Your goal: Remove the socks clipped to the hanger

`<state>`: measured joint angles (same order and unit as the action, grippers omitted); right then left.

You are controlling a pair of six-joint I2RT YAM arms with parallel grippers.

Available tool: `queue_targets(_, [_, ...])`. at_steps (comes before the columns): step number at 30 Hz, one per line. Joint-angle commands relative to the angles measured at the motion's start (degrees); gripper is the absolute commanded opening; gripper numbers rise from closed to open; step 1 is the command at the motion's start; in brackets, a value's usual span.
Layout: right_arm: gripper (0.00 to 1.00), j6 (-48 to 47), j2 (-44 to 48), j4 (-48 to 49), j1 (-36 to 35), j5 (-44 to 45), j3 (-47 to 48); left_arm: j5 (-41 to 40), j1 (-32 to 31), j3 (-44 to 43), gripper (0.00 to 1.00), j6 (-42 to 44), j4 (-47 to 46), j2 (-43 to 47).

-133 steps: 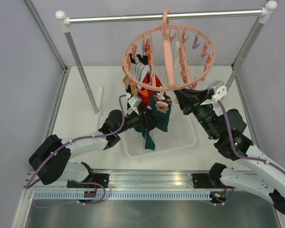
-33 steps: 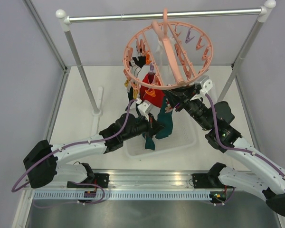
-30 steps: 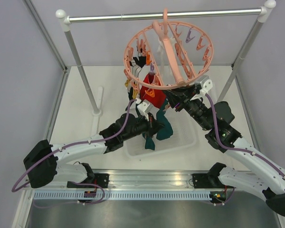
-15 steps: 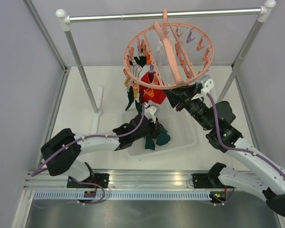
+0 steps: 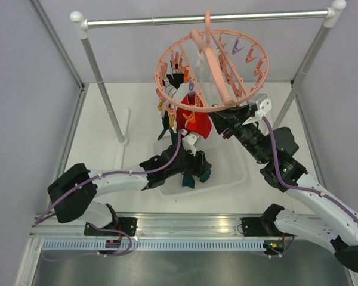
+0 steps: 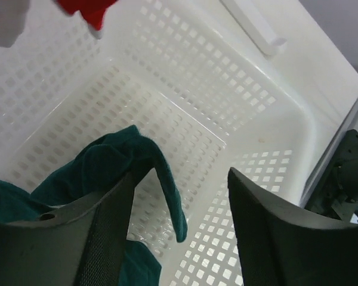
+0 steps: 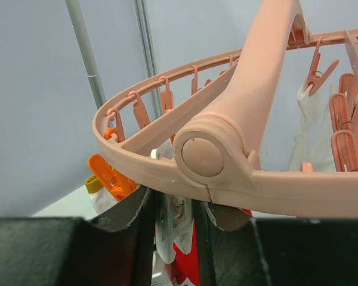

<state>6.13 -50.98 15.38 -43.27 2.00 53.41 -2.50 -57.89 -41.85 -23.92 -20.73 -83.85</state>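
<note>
The salmon-pink ring hanger (image 5: 213,62) hangs from the rail, tilted. A red sock (image 5: 197,122) and a dark teal sock (image 5: 164,126) are still clipped under its near-left side. My left gripper (image 5: 197,167) is low in the white tray, jaws open. A teal sock (image 6: 107,173) lies loose on the tray floor beside its left finger (image 6: 95,238). More teal fabric (image 5: 194,177) is piled there. My right gripper (image 5: 225,119) is shut at the hanger's near rim. In the right wrist view its fingers (image 7: 140,220) close on a white clip under the ring's hub (image 7: 203,158).
The white perforated tray (image 5: 231,164) sits under the hanger; its wall also shows in the left wrist view (image 6: 227,107). The silver rail (image 5: 149,22) spans the back on two slanted posts (image 5: 101,77). Orange and purple clips (image 7: 107,173) dangle from the ring.
The teal sock that hung from the hanger has come off. My left gripper carried it down into the tray and opened. The hanger swung slightly; the right gripper opened and closed again.
</note>
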Motion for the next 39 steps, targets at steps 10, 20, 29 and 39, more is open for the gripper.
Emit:
queue_targets(10, [0.05, -1.2, 0.8, -0.3, 0.1, 3.1, 2.3, 14.3, -1.9, 4.1, 0.7, 7.1, -3.6, 11.7])
queue_targets(20, [0.06, -1.6, 1.0, -1.0, 0.2, 3.8, 2.5, 16.9, -2.0, 8.3, 0.67, 5.4, -2.0, 26.5])
queue_targets(29, [0.06, -2.0, 1.1, -1.7, 0.2, 4.1, 2.8, -6.4, -1.9, 15.6, 0.64, 2.0, 3.1, 40.8])
queue_targets(39, [0.06, -2.2, 1.2, -2.4, 0.2, 4.6, 3.0, -25.3, -1.9, 15.1, 0.63, -3.9, 12.1, 39.0])
